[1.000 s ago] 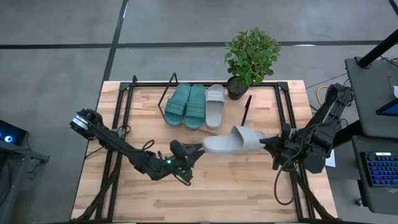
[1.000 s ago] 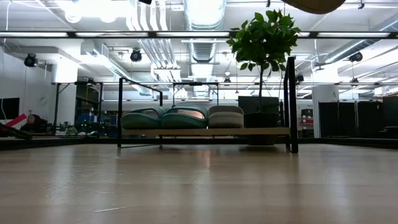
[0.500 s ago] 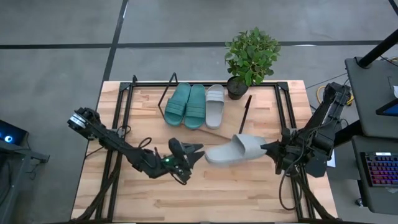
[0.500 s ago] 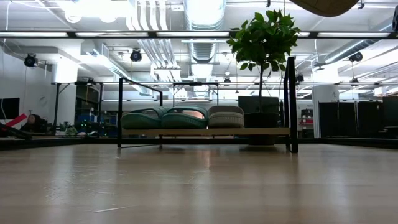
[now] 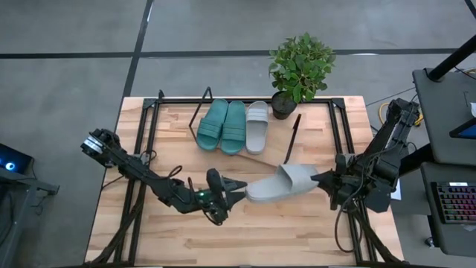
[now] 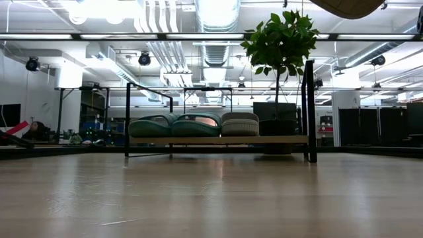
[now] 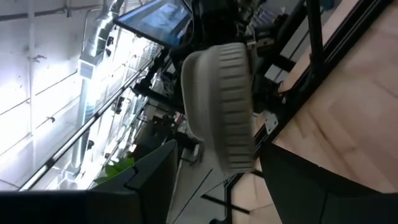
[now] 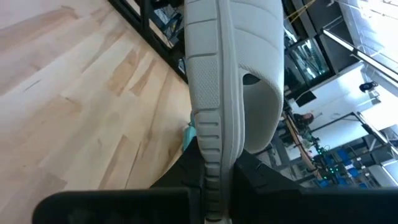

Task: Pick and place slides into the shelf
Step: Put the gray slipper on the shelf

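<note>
- Wooden table [image 5: 297,223] carries a shelf [image 5: 223,104] bearing three slides.
- Right gripper [image 5: 321,179] is clamped on a grey slide [image 5: 281,183], raised mid-table.
- Left gripper [image 5: 236,187], fingers apart, sits at its free end.

Overhead light: even and bright on the counter [image 5: 297,231], with only short, soft shadows under the arms.
Low view: ceiling lights [image 6: 99,8] blow out to white; the near wood is blurred and carries a pale sheen.
Left wrist view: strong backlight from bright panels [image 7: 43,74]; the dark fingers [image 7: 323,193] show as soft, unfocused silhouettes.
Right wrist view: close grey slide [image 8: 230,81] slightly soft, the background sharper.
</note>
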